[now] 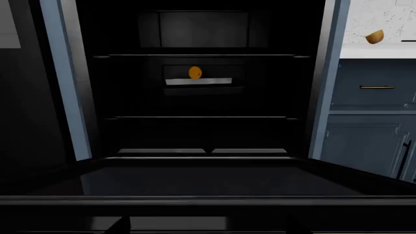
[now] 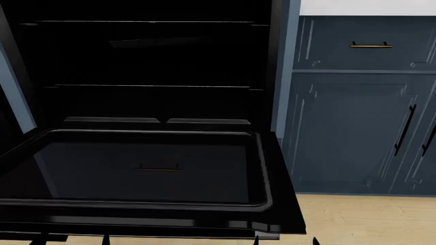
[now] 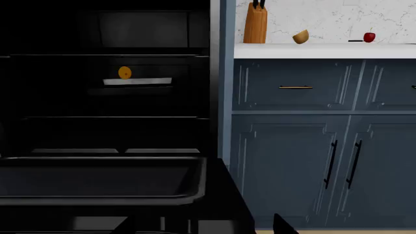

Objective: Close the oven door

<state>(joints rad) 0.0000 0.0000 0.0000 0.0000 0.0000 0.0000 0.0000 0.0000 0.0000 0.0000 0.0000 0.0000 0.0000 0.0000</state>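
Both end effectors mostly cut off, spread untellable; oven door [image 2: 150, 173] down flat, handle hidden.

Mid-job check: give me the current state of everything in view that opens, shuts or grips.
oven door: fully open, lying flat
drawer: shut
cabinet doors: shut
left gripper: only dark fingertips at the left wrist view's edge, open or shut unclear
right gripper: fingertips spread apart, open, holding nothing
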